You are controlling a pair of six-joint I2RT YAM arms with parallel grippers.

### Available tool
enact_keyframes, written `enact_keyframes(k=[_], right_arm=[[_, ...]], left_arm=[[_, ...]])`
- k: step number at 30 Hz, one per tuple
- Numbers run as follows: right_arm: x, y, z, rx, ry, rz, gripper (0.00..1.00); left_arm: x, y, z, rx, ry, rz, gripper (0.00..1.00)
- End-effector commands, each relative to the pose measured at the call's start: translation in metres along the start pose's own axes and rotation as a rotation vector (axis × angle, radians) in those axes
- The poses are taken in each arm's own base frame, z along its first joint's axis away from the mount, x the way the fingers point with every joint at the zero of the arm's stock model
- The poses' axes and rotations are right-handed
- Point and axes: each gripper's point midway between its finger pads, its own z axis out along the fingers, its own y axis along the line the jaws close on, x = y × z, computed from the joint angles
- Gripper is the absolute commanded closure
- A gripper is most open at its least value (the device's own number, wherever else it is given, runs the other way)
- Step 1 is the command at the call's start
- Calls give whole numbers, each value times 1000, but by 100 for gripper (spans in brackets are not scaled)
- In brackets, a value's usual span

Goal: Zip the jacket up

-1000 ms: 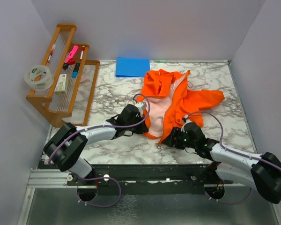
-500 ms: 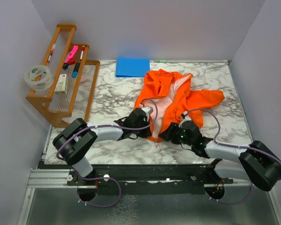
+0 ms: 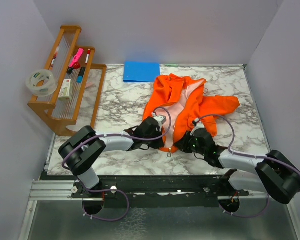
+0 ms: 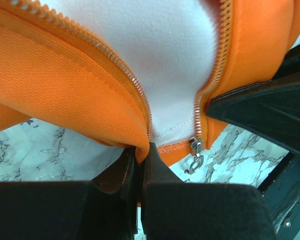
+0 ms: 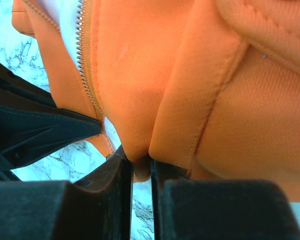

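1. Top external view.
   - The orange jacket (image 3: 182, 102) lies on the marble table (image 3: 115, 100), right of centre, collar toward the far edge. It is open down the front, with one sleeve spread out to the right.
   - The left gripper (image 3: 162, 136) and right gripper (image 3: 184, 142) are both at the jacket's near hem, close together, one on each front panel.
   - The zipper pull (image 3: 168, 153) lies on the table just below the hem, between the two grippers.
   - A blue rectangle (image 3: 141, 71) lies at the far edge, just beyond the collar.
   - A wooden rack (image 3: 65, 85) stands off the left side with a tape roll (image 3: 41, 82) on it.
2. Left wrist view.
   - The left gripper (image 4: 141, 156) has its jaws fully closed on the bottom corner of one panel of the jacket (image 4: 65, 85). The fabric is pinched where the zipper teeth (image 4: 115, 65) end.
   - Pale lining (image 4: 165, 55) shows between the two zipper rows.
   - The zipper pull (image 4: 195, 152) hangs at the base of the other row.
   - The right gripper's dark body (image 4: 260, 115) is just beside that row.
3. Right wrist view.
   - The right gripper (image 5: 140, 167) has its jaws drawn nearly together, with a fold of the jacket (image 5: 200, 90) squeezed in the narrow gap.
   - A zipper row (image 5: 87, 75) runs just left of the pinch.
   - The left gripper's dark body (image 5: 35, 132) is close beside that row.
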Motion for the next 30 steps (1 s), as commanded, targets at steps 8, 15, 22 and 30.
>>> enact_keyframes(k=[8, 15, 22, 30], right_arm=[[-28, -17, -52, 274, 81, -129, 99], [-28, -14, -67, 314, 185, -189, 99], [-7, -14, -41, 300, 349, -241, 97], [-4, 3, -11, 192, 320, -185, 71]], left_arm=[[-4, 15, -1, -104, -26, -7, 100], [-13, 25, -8, -169, -73, -25, 100], [-3, 10, -3, -80, -53, -14, 100], [14, 10, 4, -93, -17, 0, 100]])
